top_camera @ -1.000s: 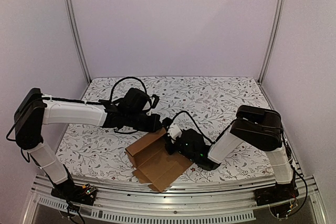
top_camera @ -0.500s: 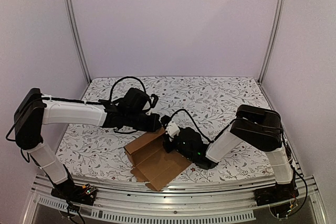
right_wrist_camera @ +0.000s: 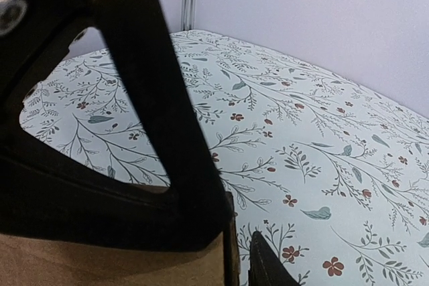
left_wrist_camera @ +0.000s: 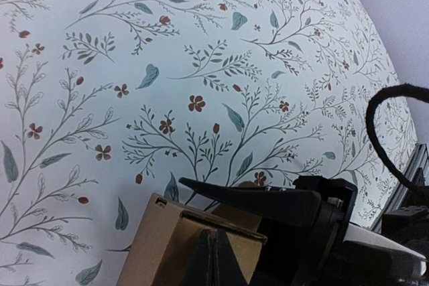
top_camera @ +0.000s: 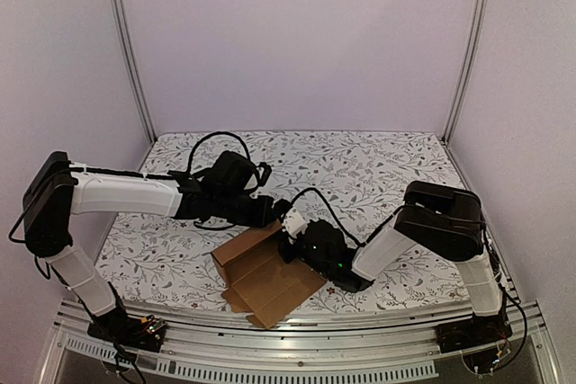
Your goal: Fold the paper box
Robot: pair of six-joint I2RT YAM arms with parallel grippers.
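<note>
On white floral-patterned tabletop (top_camera: 378,168), near front edge: plain brown cardboard paper box (top_camera: 270,278), partly folded, far wall raised. Meeting at that wall: black left gripper (top_camera: 269,213) and black right gripper (top_camera: 289,238), tips close together.

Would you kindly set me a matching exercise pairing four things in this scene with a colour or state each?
Things:
1. paper box
2. left gripper
3. table cover
4. corner post

Colour or state:
A. floral print
B. shut
C. plain brown
D. silver metal

Pairs: 1-C, 2-B, 3-A, 4-D
</note>
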